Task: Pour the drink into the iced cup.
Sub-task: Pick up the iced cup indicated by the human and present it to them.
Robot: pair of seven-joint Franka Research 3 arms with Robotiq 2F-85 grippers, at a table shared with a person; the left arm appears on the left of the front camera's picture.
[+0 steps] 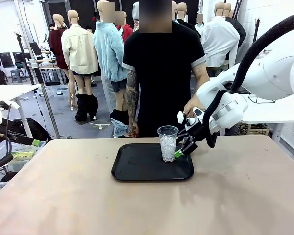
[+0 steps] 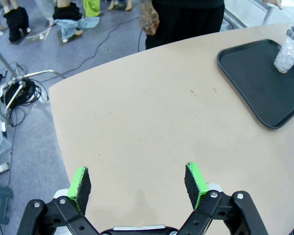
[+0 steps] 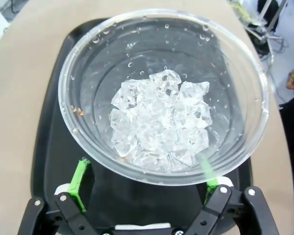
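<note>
Iced cup [image 1: 167, 143] on black tray [image 1: 137, 169], R fingers [image 1: 179, 153] just short of cup, person [image 1: 159, 73] behind

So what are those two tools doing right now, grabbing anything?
Left tool: open, empty, above the table.
Right tool: open, fingertips just short of the iced cup, not gripping it.

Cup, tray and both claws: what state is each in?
Cup: upright on the tray, ice inside.
Tray: flat on the table, carrying the cup.
Right gripper: open, just short of the cup.
Left gripper: open, empty, over bare table.
</note>
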